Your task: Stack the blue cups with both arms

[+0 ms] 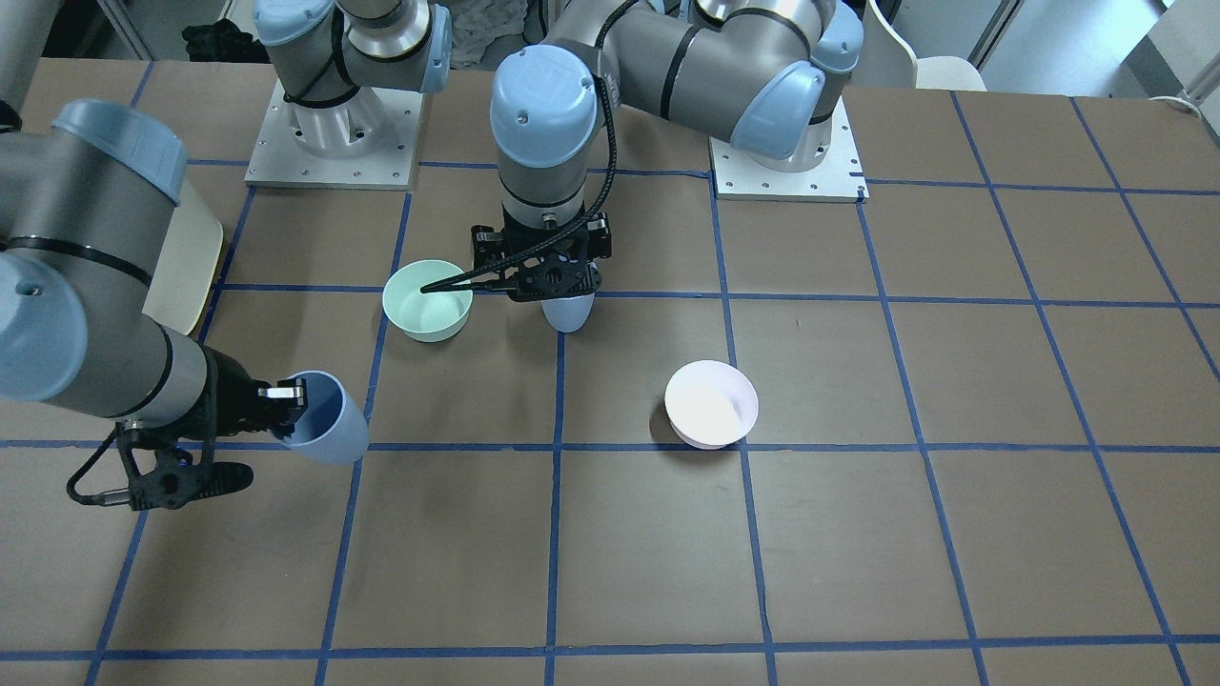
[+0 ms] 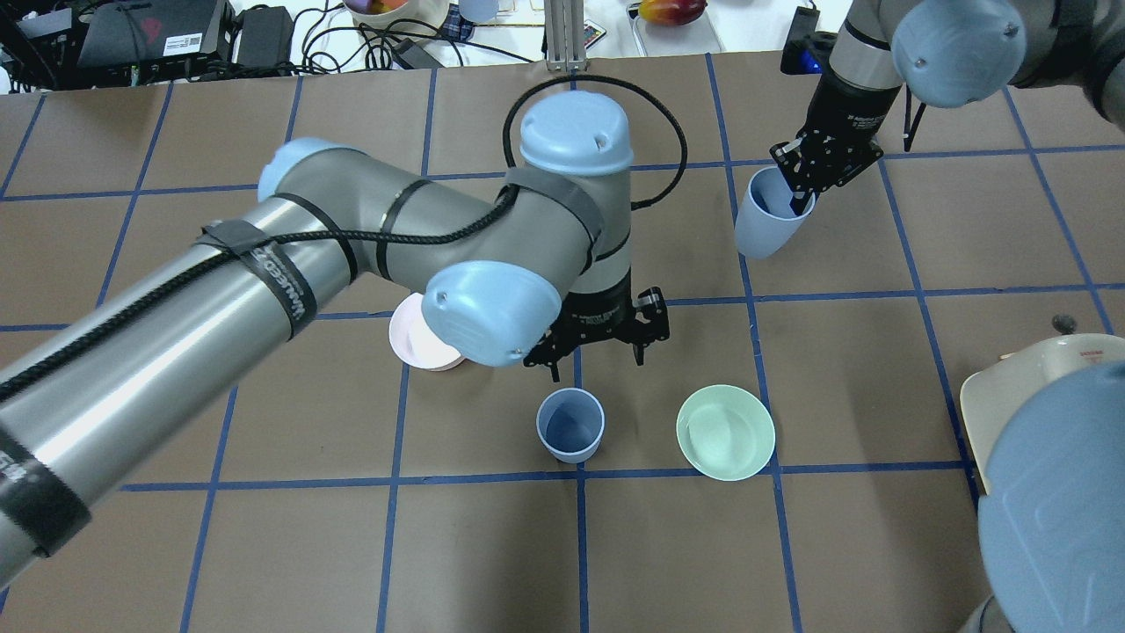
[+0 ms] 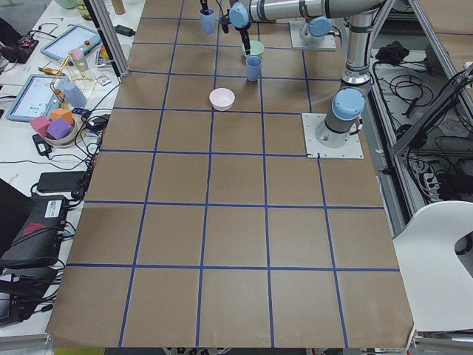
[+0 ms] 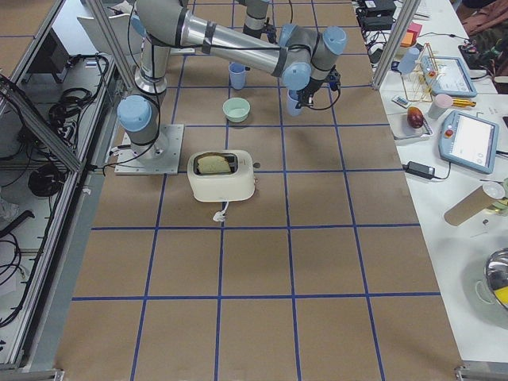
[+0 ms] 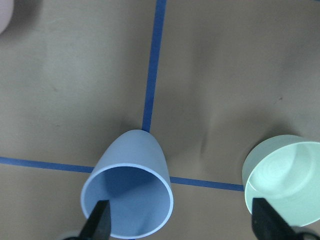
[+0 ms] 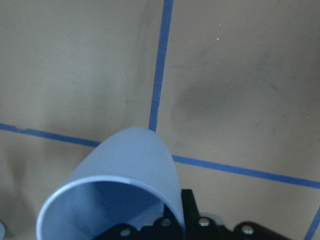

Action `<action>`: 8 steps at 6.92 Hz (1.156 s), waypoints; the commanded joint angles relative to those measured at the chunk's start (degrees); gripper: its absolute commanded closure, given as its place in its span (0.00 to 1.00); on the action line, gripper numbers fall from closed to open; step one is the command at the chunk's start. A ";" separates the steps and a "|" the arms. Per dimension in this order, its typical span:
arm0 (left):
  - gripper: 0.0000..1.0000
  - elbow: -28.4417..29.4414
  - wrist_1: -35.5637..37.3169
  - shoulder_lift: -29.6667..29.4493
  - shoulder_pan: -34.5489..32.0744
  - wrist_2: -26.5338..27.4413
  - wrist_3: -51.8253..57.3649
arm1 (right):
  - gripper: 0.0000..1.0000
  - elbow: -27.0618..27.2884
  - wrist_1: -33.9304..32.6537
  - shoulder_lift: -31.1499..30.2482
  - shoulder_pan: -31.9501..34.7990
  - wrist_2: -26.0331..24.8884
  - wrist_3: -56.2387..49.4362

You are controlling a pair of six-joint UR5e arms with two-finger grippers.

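Standing cup (image 2: 570,425) upright on the bench (image 2: 879,545), just beside the green bowl (image 2: 725,432) and not touching it. Above that cup, left pincer (image 2: 598,359) with jaws wide apart, gripping nothing. Tilted cup (image 2: 766,215) well apart from the green bowl, on its side away from the robot's base, rim clamped in the right pincer (image 2: 798,198), one finger inside. Pink bowl (image 1: 710,403) beyond the standing cup from the green bowl.

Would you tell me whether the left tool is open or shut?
Open: the left tool has its fingers wide apart above the upright blue cup.
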 commanded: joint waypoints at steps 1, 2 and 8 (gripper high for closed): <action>0.00 6.08 -8.01 5.22 9.29 0.60 12.38 | 1.00 0.13 6.39 -2.86 2.95 1.53 0.04; 0.00 6.18 -8.03 7.68 14.65 0.70 22.64 | 1.00 1.18 7.55 -4.43 3.57 2.59 1.34; 0.00 -0.75 -1.01 16.66 23.31 6.23 33.74 | 1.00 13.99 3.99 -15.34 23.58 3.04 26.19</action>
